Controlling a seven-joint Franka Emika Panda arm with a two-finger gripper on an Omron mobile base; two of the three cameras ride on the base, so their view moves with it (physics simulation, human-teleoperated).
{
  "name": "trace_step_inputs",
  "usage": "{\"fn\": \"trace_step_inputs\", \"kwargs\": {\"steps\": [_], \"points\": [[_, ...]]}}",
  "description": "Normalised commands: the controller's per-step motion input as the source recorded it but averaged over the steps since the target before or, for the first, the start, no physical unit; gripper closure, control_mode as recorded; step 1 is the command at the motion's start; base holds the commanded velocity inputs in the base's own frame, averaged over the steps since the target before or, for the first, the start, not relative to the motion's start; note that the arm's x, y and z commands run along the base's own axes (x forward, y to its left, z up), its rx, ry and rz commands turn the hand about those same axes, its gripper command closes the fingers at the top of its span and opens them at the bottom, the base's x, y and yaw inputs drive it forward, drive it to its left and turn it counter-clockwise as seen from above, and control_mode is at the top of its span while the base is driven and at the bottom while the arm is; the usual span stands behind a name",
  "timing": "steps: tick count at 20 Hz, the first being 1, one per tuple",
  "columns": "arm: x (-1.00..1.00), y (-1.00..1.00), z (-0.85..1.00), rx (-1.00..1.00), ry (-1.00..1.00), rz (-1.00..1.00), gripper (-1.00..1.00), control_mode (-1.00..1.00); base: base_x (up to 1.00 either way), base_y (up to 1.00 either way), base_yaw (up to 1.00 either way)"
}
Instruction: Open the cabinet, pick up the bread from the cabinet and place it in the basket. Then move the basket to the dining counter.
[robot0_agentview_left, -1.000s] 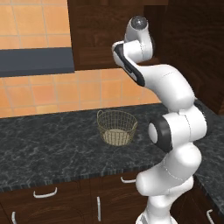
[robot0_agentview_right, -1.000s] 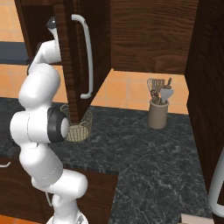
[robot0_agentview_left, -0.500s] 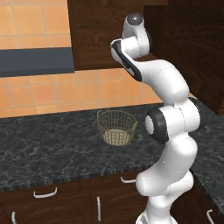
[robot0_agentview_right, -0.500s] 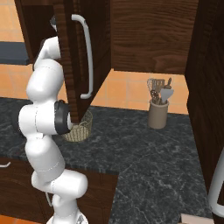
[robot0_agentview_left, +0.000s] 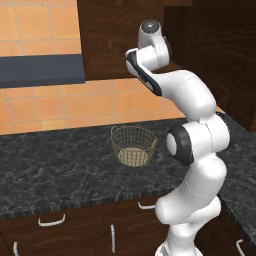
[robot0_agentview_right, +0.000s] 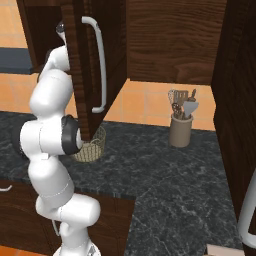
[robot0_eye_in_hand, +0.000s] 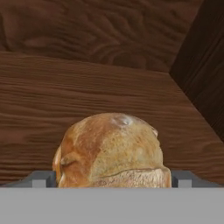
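The bread, a golden-brown roll, lies close before the hand on the wooden shelf of the cabinet. My gripper is open, one dark fingertip to each side of the bread. The cabinet's door stands open, its silver bar handle facing out, and my arm reaches up behind it. The wire basket sits empty on the black granite counter, below the cabinet. From the right the basket shows partly behind the door's lower edge. The dining counter is out of view.
A beige utensil holder stands at the back of the counter to the right. A dark range hood hangs to the left of the cabinet. Drawers with small curved handles run under the counter. A tall dark cabinet closes off the right side.
My upper arm and elbow rose a little and stayed about that high, while the wrist stayed up at the cabinet. The basket and the door have not moved.
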Motion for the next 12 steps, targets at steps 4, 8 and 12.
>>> {"fn": "trace_step_inputs", "kwargs": {"steps": [4,8,12], "points": [[0.15,-0.16,0.00,0.00,0.00,-0.01,-1.00,-1.00,0.00,0.00,0.00],[-0.20,-0.04,-0.07,0.00,0.00,0.00,1.00,-1.00,0.00,0.00,0.00],[-0.91,0.13,0.00,0.00,-0.07,0.00,1.00,-1.00,0.00,0.00,0.00]]}}
